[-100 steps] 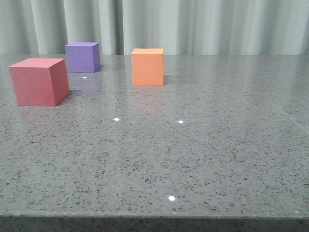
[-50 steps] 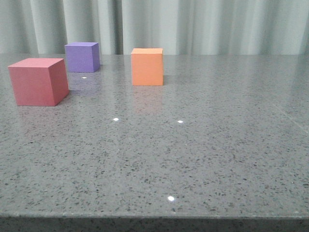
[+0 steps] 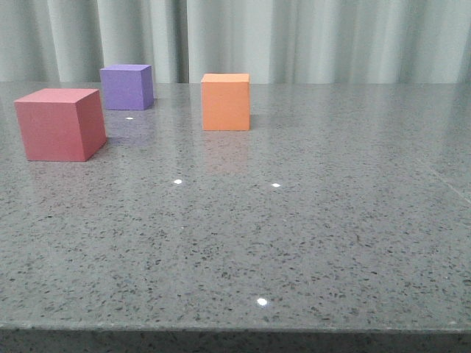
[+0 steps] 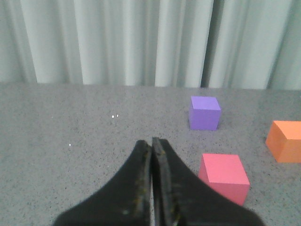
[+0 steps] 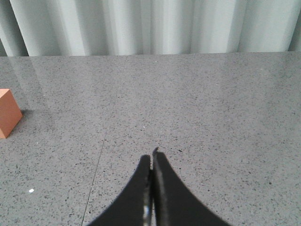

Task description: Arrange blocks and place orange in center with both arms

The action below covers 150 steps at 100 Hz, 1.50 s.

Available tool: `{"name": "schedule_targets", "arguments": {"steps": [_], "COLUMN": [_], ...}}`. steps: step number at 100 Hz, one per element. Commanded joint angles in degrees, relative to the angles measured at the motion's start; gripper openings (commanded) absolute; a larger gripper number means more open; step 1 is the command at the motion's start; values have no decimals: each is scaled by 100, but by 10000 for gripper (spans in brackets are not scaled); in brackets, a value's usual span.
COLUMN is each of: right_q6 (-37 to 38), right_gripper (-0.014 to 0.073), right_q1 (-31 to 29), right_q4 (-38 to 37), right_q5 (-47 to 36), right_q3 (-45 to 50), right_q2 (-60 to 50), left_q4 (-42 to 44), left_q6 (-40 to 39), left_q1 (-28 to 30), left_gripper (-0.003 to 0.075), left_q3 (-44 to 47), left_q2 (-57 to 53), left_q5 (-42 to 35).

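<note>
In the front view the pinkish-red cube (image 3: 59, 123) sits at the left, the purple cube (image 3: 126, 87) behind it, and the orange cube (image 3: 225, 101) to their right near the table's middle. No gripper shows in the front view. In the left wrist view my left gripper (image 4: 151, 141) is shut and empty, above the table; the pinkish-red cube (image 4: 224, 177) lies just beside it, the purple cube (image 4: 204, 113) farther off, the orange cube (image 4: 285, 140) at the frame's edge. In the right wrist view my right gripper (image 5: 152, 156) is shut and empty, with the orange cube (image 5: 8, 113) far off.
The grey speckled table (image 3: 309, 220) ends at a front edge low in the front view. A pale pleated curtain (image 3: 309, 37) hangs behind the table's far edge. A thin seam line (image 5: 106, 136) crosses the tabletop in the right wrist view.
</note>
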Motion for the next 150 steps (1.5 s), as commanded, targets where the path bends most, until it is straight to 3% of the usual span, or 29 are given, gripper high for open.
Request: {"name": "schedule_targets", "arguments": {"steps": [1, 20, 52, 60, 72, 84, 89, 96, 119, 150], "right_q6": [-45, -45, -45, -45, -45, -45, -45, -45, -45, -45], "right_gripper": [-69, -69, -69, -69, -69, -69, -69, -69, -69, -69], "right_q1": [-38, -38, -38, -38, -38, -38, -38, -38, -38, -38], "right_q4": [-83, -83, -83, -83, -83, -83, -83, -83, -83, -83], "right_q5": [-484, -484, -484, -484, -484, -484, -484, -484, -484, -484], "right_q3": [-153, -153, -153, -153, -153, -153, -153, -153, -153, -153], "right_q2": [13, 13, 13, 13, 13, 13, 13, 13, 13, 13], "left_q4": [0, 0, 0, 0, 0, 0, 0, 0, -59, -1043], "left_q6": [-24, -24, -24, -24, -24, -24, -24, -24, -24, -24], "left_q1": [14, 14, 14, 14, 14, 14, 14, 14, 14, -111], "left_gripper": [-20, -20, -18, 17, 195, 538, 648, 720, 636, 627], "left_q3": [-787, -1472, -1483, -1483, -1483, -1440, -1440, -1440, -1440, -1799], "left_q2": [636, 1401, 1739, 1760, 1772, 1772, 1772, 1772, 1772, 2544], "left_q5": [254, 622, 662, 692, 701, 704, 713, 687, 552, 513]}}
